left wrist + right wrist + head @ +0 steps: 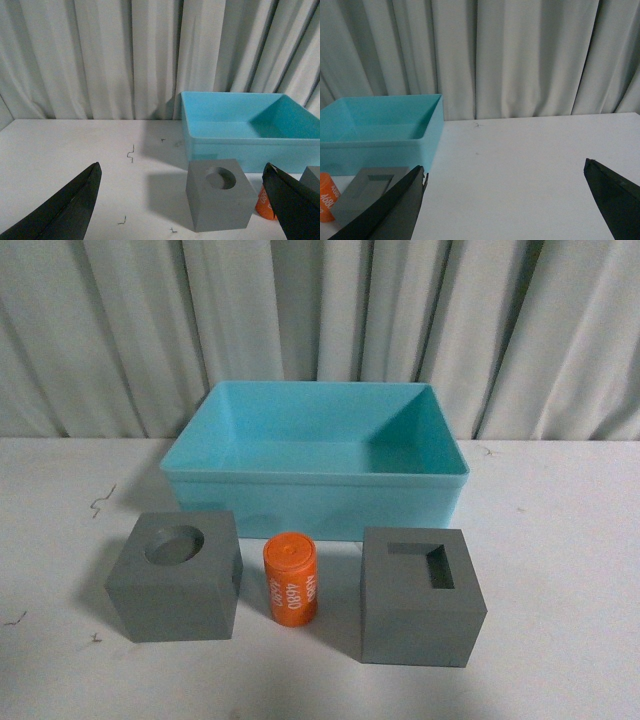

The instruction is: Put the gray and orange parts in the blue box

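1. We are looking over a white table [560, 570] backed by a pale pleated curtain [100, 330].
2. The blue box [310, 505] is sitting mid-table toward the curtain, open side up. Its interior is showing only bare turquoise floor and walls.
3. The gray cube with the round recess [175, 580] is resting on the table in front of the box's left corner, recess facing up and apart from the box.
4. The orange cylinder [290, 578] is standing upright between the two cubes, just in front of the box's front wall. A narrow gap is separating it from the cube on its left. White "4680" print is running sideways along its side.
5. The gray cube with the rectangular slot [420, 600] is sitting to the right of the cylinder, slot facing up, close to the box's front wall.
6. The left gripper [182, 166] is hanging with its dark fingers [65, 210] spread wide and gripping nothing. In its wrist view the round-recess cube is showing between them, and one finger is partly hiding the cylinder.
7. The right gripper [504, 166] is likewise gaping wide and empty. Bare table is showing between its fingers, and one finger is partly covering the slotted cube, with the box beyond.
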